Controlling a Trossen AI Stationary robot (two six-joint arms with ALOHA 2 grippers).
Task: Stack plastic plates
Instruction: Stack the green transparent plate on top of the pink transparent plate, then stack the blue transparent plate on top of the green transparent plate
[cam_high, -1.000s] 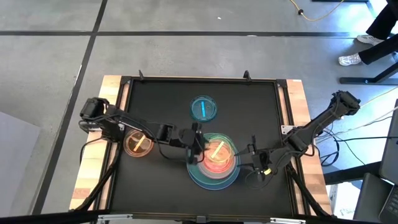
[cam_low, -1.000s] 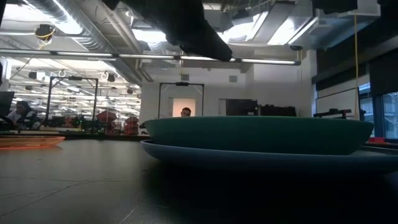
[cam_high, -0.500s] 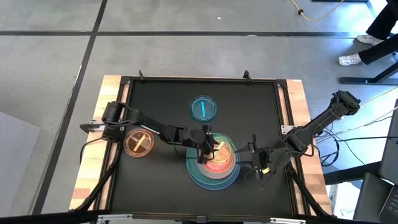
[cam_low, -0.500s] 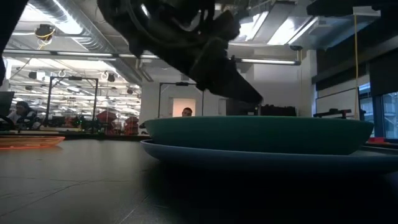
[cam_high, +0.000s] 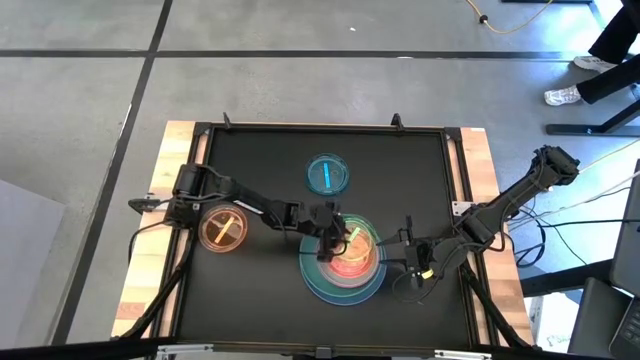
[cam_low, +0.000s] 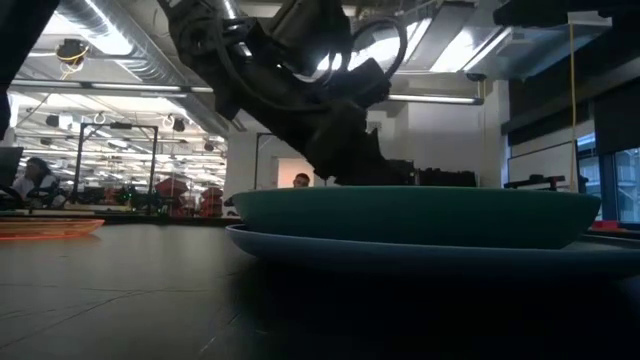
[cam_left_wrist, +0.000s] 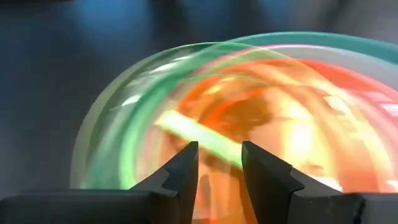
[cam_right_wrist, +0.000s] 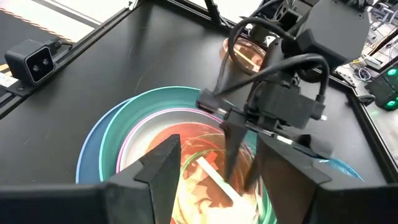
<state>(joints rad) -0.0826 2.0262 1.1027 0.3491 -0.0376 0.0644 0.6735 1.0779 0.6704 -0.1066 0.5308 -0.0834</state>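
Observation:
A stack of plastic plates (cam_high: 342, 262) stands right of the table's middle: a large blue plate (cam_low: 430, 256) at the bottom, a teal one (cam_low: 410, 215) on it, then pink and orange ones. A small translucent green plate (cam_left_wrist: 143, 143) with a raised bar (cam_left_wrist: 196, 134) lies on top. My left gripper (cam_high: 335, 238) points down over the stack, open by a narrow gap, its fingers either side of the bar. My right gripper (cam_high: 408, 262) is half open and empty just right of the stack. It also shows in the right wrist view (cam_right_wrist: 217, 152). My left gripper comes at the green plate's bar (cam_left_wrist: 217, 152) from above, one finger (cam_left_wrist: 183, 171) on each side and across the bar. I cannot tell whether the fingers touch it. The plate lies flat on the stack.
A small orange plate (cam_high: 222, 230) lies at the table's left and shows in the low view (cam_low: 45, 228). A small blue plate (cam_high: 327, 174) lies toward the far edge. The black mat (cam_high: 260, 160) is bordered by a raised frame. A person sits in the room beyond (cam_low: 298, 180).
My left gripper has gone toward the table's right edge, from beside the stack to over its middle, and has come down to the green plate. The plates and my right gripper have stayed where they were.

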